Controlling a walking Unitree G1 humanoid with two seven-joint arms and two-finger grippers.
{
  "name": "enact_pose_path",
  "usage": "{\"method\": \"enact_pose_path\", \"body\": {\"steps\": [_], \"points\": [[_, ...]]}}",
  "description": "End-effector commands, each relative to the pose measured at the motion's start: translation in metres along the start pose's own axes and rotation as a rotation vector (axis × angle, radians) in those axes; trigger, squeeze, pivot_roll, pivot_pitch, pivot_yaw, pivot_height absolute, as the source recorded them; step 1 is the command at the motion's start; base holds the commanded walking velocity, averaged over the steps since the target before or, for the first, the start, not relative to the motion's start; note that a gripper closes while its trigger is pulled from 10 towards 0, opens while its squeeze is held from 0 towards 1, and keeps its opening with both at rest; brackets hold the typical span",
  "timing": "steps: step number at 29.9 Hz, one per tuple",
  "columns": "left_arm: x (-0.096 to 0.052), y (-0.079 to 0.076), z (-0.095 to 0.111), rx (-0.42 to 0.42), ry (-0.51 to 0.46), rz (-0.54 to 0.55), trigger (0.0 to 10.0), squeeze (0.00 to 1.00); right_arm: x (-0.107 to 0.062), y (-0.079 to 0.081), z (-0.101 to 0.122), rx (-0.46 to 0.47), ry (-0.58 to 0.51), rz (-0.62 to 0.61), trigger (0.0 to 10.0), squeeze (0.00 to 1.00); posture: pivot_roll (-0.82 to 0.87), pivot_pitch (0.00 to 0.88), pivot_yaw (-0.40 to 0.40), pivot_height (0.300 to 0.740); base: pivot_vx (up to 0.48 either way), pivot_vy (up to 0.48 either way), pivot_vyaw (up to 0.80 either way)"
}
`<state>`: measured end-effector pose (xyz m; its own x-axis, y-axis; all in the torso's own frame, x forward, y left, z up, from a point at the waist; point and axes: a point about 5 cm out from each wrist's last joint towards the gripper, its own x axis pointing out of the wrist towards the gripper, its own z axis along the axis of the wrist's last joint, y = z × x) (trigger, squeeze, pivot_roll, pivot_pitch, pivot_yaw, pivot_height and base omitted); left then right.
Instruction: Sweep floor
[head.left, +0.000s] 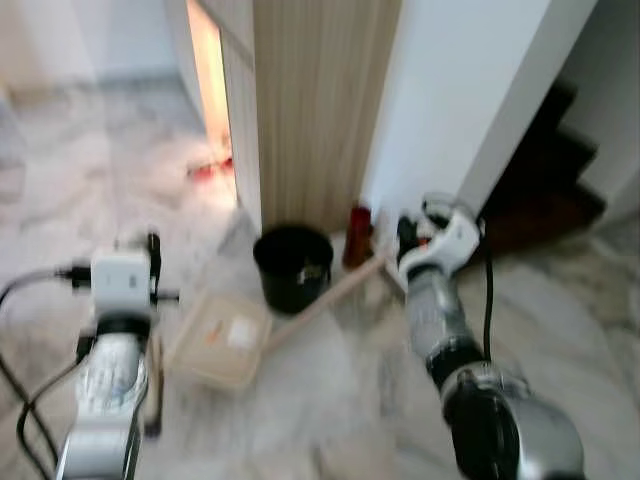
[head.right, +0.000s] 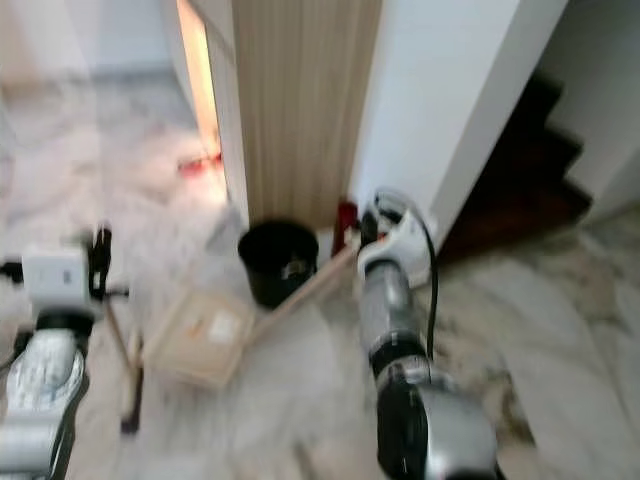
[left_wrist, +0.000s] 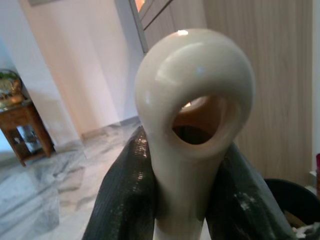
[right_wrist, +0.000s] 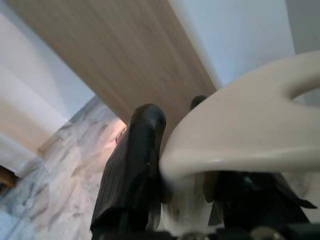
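Note:
A cream dustpan (head.left: 222, 342) lies flat on the marble floor ahead of me. Its long handle (head.left: 330, 295) slants up to my right gripper (head.left: 408, 240), which is shut on the handle's cream looped end (right_wrist: 240, 130). My left gripper (head.left: 153, 252) is shut on the broom handle, whose cream looped top (left_wrist: 192, 95) sticks out between the black fingers (left_wrist: 125, 190). The thin broom stick (head.right: 120, 350) runs down to the floor on the dustpan's left. Both head views are blurred.
A black bin (head.left: 293, 265) stands just behind the dustpan, against a wood-panelled cabinet (head.left: 310, 100). A red object (head.left: 358, 235) sits by the white wall corner. Dark stairs (head.left: 545, 180) rise at the right. Something red (head.left: 210, 168) lies on the floor farther back.

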<state>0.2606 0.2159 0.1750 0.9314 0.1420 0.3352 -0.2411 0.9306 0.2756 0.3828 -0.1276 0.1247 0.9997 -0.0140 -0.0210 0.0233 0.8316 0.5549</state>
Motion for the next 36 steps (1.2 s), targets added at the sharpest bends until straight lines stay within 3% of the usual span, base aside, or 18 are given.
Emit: {"method": "enact_pose_path", "body": {"steps": [1, 8, 16, 36], "points": [[0.003, -0.004, 0.013, -0.008, -0.068, -0.004, 10.0, 0.0, 0.003, -0.003, 0.013, 0.022, -0.052, -0.007, 10.0, 0.0, 0.21, 0.012, -0.048, 0.74, 0.424, 0.0, 0.0], [0.003, -0.003, 0.014, -0.006, -0.073, 0.0, 10.0, 0.0, 0.003, 0.0, 0.013, 0.024, -0.052, 0.016, 10.0, 0.0, 0.21, 0.013, -0.049, 0.74, 0.423, 0.0, 0.0], [0.003, -0.002, 0.016, -0.011, -0.088, 0.001, 10.0, 0.0, 0.005, 0.023, 0.023, 0.073, -0.133, 0.178, 10.0, 0.0, 0.21, 0.014, -0.048, 0.74, 0.4, 0.0, 0.0], [0.003, -0.001, 0.021, -0.022, -0.111, 0.006, 10.0, 0.0, 0.011, 0.045, 0.042, 0.109, -0.193, 0.28, 10.0, 0.0, 0.21, 0.015, -0.053, 0.74, 0.0, 0.0, 0.0]]}}
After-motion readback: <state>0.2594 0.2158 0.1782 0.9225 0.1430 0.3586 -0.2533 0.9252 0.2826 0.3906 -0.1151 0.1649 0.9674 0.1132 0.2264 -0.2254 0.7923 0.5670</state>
